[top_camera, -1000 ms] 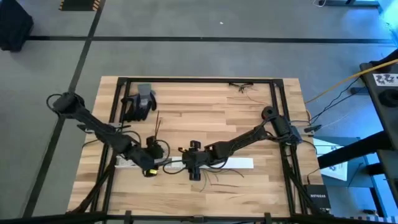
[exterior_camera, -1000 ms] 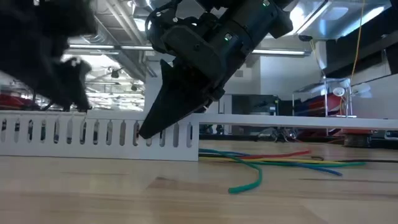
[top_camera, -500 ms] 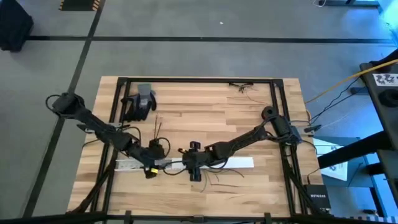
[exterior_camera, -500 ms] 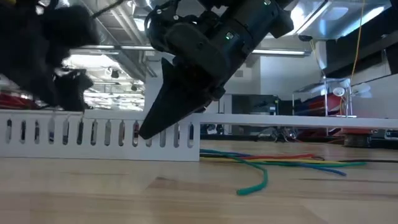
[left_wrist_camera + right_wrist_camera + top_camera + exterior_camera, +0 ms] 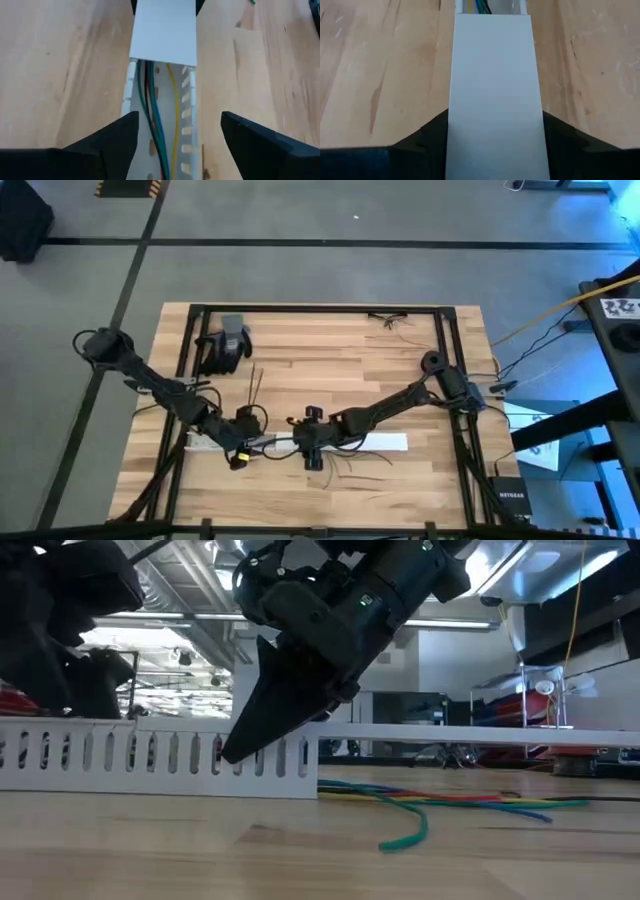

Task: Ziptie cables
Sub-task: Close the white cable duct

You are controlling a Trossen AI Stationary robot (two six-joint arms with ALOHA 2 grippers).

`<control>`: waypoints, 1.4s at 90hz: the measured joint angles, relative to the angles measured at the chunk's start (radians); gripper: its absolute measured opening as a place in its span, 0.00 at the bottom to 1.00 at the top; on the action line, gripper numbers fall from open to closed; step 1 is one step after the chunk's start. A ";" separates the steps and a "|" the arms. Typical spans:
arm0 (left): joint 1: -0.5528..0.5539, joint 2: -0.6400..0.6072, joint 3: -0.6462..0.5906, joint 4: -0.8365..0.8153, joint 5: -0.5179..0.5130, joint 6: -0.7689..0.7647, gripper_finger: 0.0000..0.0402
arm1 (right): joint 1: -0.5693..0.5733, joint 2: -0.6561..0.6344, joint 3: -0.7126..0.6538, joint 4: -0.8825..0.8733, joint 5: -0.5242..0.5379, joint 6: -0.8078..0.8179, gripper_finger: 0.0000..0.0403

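Near the front middle of the table, both arms are meeting over a white slotted duct that is lying flat along the wood. On its covered stretch a plain white lid is sitting, and the right gripper is clamping it, one dark finger pressing against each long edge. From table height that gripper is pointing steeply down onto the duct. At the open end, the left gripper is straddling the duct with its fingers spread wide, one on either side, gripping nothing. Between them the cables are running lengthwise inside the channel, green, blue, red and yellow strands side by side, passing under the lid. Beyond the duct's right end the same coloured strands are spilling onto the table, a green one curling nearest the camera. Towards the back left, a black glove is lying on the wood.
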 joint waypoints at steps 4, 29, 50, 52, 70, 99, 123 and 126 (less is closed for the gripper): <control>0.000 0.000 -0.001 0.001 -0.003 0.012 0.69 | 0.000 0.000 0.000 0.000 0.001 -0.001 0.56; 0.010 0.004 0.054 -0.059 -0.029 0.075 0.69 | -0.001 0.000 0.000 -0.002 0.003 0.000 0.56; 0.011 0.004 0.087 -0.023 -0.037 0.077 0.69 | -0.006 0.000 0.000 0.001 -0.004 -0.006 0.56; 0.011 0.004 0.087 -0.015 -0.037 0.077 0.69 | -0.006 0.000 0.000 0.002 -0.005 -0.006 0.56; 0.045 0.003 0.087 -0.009 -0.040 0.061 0.69 | -0.006 0.000 0.000 0.003 -0.005 -0.006 0.56; 0.062 0.003 0.088 -0.039 -0.051 0.025 0.69 | -0.006 0.000 0.000 0.003 -0.004 -0.006 0.56; 0.060 0.003 0.088 -0.053 -0.074 -0.035 0.69 | -0.006 0.000 0.000 0.002 -0.004 -0.007 0.56; 0.057 0.003 0.088 -0.052 -0.076 -0.030 0.69 | -0.006 0.000 0.000 0.002 -0.004 -0.007 0.56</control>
